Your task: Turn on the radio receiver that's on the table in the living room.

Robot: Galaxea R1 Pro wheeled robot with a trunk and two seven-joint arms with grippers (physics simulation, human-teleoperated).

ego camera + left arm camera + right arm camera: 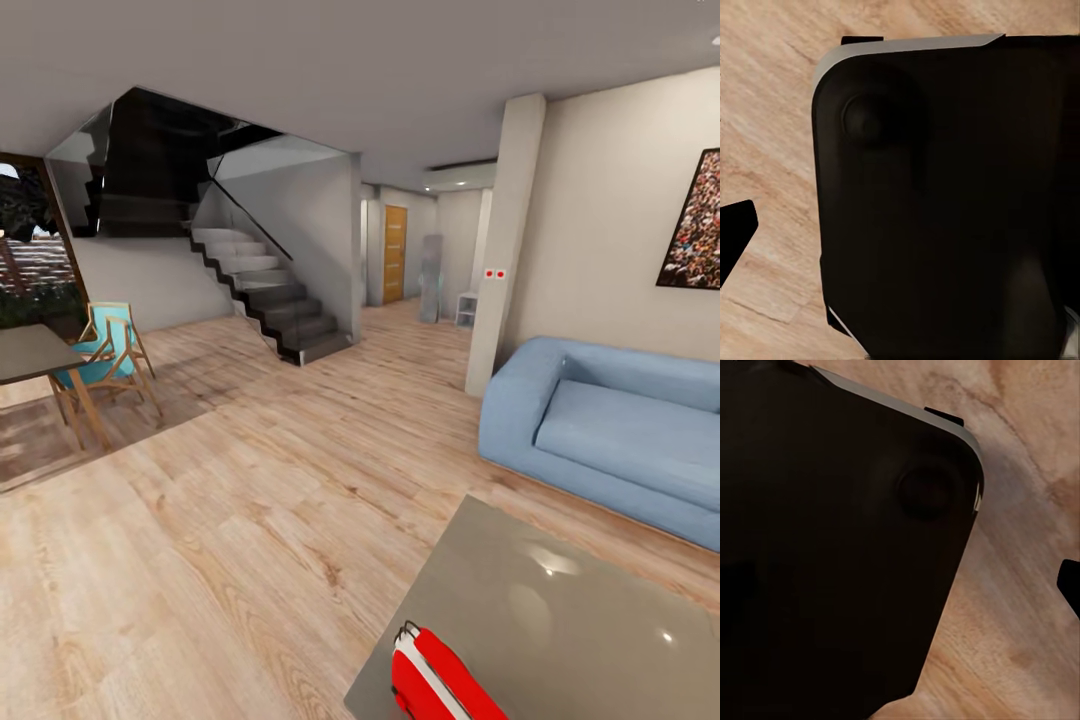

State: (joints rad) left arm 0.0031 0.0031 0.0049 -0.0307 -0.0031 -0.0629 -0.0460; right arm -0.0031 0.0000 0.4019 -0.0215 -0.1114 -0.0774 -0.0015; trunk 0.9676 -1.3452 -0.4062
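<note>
The low coffee table (570, 610) with its glossy grey-beige top lies at the lower right of the head view. On its near left corner stands the radio receiver (435, 680), a red case with a white stripe and a thin handle, cut off by the picture's lower edge. In the left wrist view a dark fingertip (735, 234) pokes in at the edge over the wood floor. A similar dark fingertip (1071, 585) shows in the right wrist view. Whether either gripper is open or shut is hidden.
A pale-blue sofa (620, 430) stands behind the coffee table under crowd-picture wall art (695, 225). A pillar (505, 240) rises beside the sofa. Far left are a dark-topped dining table (30, 352) and a turquoise chair (105, 350); a staircase (270, 295) stands beyond. My dark base (945, 202) fills much of both wrist views.
</note>
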